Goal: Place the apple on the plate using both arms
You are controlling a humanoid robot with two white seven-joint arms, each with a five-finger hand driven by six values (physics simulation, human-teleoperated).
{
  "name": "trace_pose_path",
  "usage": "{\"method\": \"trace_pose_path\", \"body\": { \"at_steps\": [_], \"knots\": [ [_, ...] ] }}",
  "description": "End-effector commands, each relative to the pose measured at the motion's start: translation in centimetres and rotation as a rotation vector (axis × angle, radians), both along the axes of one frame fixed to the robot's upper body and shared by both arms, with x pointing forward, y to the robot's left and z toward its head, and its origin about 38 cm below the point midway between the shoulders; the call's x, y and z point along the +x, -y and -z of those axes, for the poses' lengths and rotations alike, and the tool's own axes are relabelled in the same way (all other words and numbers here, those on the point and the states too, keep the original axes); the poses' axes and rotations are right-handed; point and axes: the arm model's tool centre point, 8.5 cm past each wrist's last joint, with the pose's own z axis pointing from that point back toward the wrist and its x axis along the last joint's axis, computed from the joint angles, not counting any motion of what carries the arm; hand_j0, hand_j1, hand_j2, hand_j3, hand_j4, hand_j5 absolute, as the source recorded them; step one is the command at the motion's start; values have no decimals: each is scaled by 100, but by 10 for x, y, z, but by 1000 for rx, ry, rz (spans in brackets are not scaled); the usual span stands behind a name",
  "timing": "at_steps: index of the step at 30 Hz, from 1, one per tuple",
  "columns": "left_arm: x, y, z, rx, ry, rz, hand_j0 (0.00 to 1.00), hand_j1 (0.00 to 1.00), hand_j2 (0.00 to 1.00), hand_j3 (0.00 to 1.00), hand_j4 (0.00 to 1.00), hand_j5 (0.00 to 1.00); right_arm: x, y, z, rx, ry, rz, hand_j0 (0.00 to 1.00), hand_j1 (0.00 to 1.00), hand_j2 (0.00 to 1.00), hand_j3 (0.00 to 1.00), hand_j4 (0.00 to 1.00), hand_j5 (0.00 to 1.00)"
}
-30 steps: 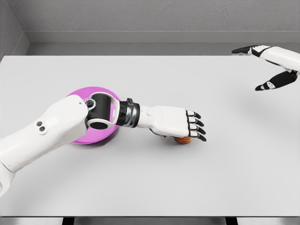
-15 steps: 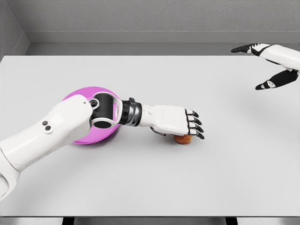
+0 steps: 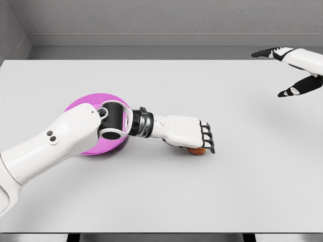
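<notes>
- White plastic shell, black fingertips: the left hand [image 3: 189, 133] is laid palm-down over the apple [image 3: 197, 150], fingers curled down around it. Whether it's actually gripped or just capped can't be told from this angle.
- Only a reddish-brown sliver of the apple is seen, poking out under the fingertips. It sits on the table [image 3: 166, 196], right of the plate [image 3: 88, 103], near but not touching.
- The apple is probably light, rigid and round, with a smooth skin, so it's likely to roll or squirt out if squeezed from the top only. A hold around its widest part, thumb on one side and fingers opposite, would be the safer bet. No real crush risk expected.
- The magenta plate is mostly covered by the left forearm, so just its rim is seen.
- The right hand [image 3: 295, 73] is held up at the far right edge, well apart from everything, fingers spread, nothing in it.
- Apple not on the plate yet, so the carry over is judged still to be done.
</notes>
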Motion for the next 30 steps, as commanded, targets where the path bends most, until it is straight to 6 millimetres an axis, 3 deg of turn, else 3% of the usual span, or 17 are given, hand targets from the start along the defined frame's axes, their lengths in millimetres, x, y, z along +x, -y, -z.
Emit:
{"method": "trace_pose_path", "body": {
  "at_steps": [1, 17, 23, 30],
  "knots": [
    [0, 1, 0, -3, -5, 0, 82, 82, 82, 82, 82, 82, 0, 1, -1, 5, -1, 4, 100, 100, 100, 100, 100, 100],
    [-7, 7, 6, 10, -13, 22, 82, 82, 82, 82, 82, 82, -1, 1, -1, 1, -2, 0, 100, 100, 100, 100, 100, 100],
    [-7, 5, 7, 18, -7, 22, 66, 66, 66, 66, 66, 66, -2, -1, -1, 1, -1, -5, 100, 100, 100, 100, 100, 100],
    [-7, 4, 9, 25, -9, 23, 53, 53, 53, 53, 53, 53, -2, -2, -1, 0, 0, -9, 100, 100, 100, 100, 100, 100]
  ]
}}
